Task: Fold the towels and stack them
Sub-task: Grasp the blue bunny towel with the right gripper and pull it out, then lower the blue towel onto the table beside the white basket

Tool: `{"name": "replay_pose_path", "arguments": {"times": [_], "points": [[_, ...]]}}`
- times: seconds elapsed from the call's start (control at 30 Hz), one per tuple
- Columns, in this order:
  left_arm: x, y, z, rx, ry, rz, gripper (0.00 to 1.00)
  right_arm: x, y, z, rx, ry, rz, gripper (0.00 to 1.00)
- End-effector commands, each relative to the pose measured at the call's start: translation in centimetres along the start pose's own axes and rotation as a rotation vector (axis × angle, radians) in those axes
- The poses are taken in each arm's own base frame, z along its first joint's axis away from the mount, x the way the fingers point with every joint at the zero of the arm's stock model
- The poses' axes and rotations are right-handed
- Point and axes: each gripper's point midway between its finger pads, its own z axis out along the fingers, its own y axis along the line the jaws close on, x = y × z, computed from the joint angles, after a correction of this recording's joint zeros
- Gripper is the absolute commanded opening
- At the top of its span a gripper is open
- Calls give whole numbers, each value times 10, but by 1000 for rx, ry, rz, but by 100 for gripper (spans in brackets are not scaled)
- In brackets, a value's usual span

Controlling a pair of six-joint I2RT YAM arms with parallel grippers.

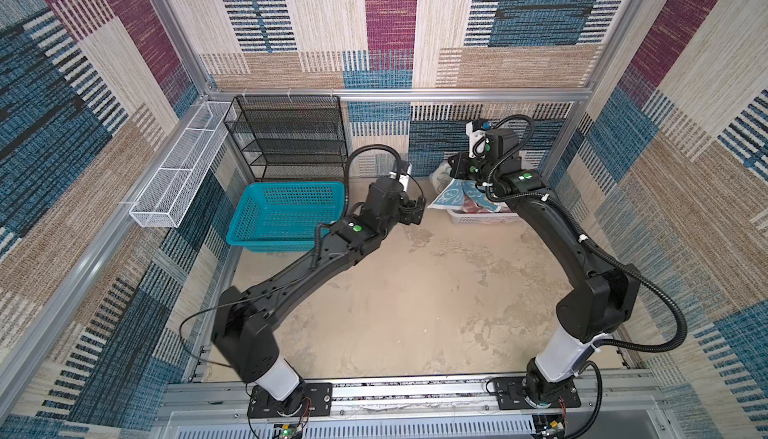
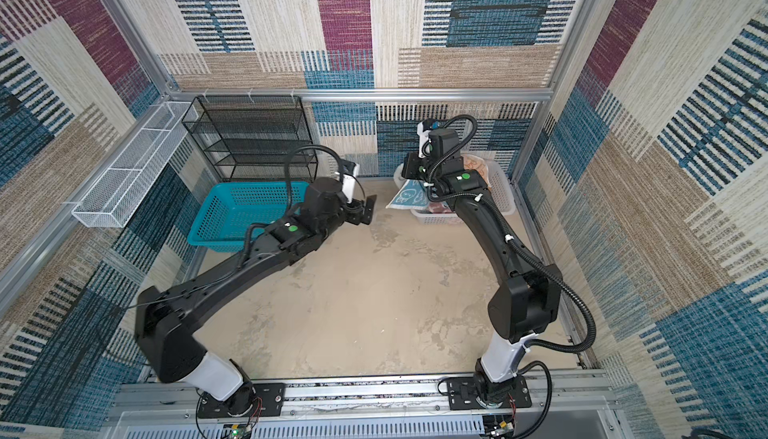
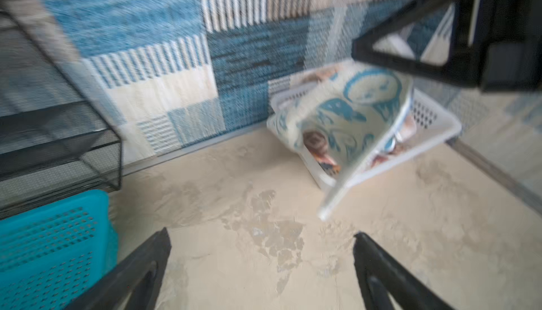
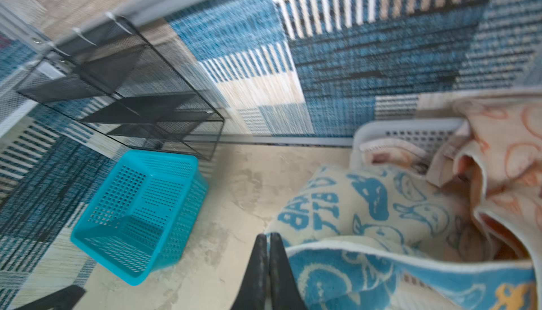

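Nothing is folded yet. The right gripper [image 4: 268,242] pinches the blue rabbit towel [image 4: 381,203] over the white basket [image 1: 486,220], the orange towel [image 4: 504,147] lies inside, and the left gripper [image 3: 261,233] gapes empty

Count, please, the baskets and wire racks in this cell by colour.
Teal: 1, the plastic basket
White: 2, the plastic basket holding towels, and the wire tray on the side wall
Black: 1, the mesh shelf
Total: 4
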Motion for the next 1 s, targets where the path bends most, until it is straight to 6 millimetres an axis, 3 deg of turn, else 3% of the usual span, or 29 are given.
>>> {"name": "replay_pose_path", "arguments": {"times": [0.0, 0.07, 0.23, 0.33, 0.57, 0.73, 0.87, 0.97], "points": [[26, 27, -17, -75, 42, -129, 99, -1, 31, -1, -39, 15, -28, 0], [32, 39, -32, -87, 30, -164, 99, -6, 51, -2, -69, 6, -38, 0], [46, 49, -55, -76, 32, -202, 99, 3, 106, -13, -152, 11, -91, 0], [60, 58, -60, -98, 39, -223, 99, 17, 115, -20, -206, 17, -83, 0], [96, 62, -56, -110, 115, -251, 99, 129, 44, 9, -46, 195, -39, 8], [117, 58, -53, -93, 168, -261, 99, 202, -30, 18, 62, 319, 49, 20], [129, 52, -50, -67, 199, -274, 99, 234, -75, 8, 198, 363, 39, 41], [141, 48, -46, -53, 232, -285, 99, 231, -85, -7, 257, 346, 18, 58]]}}
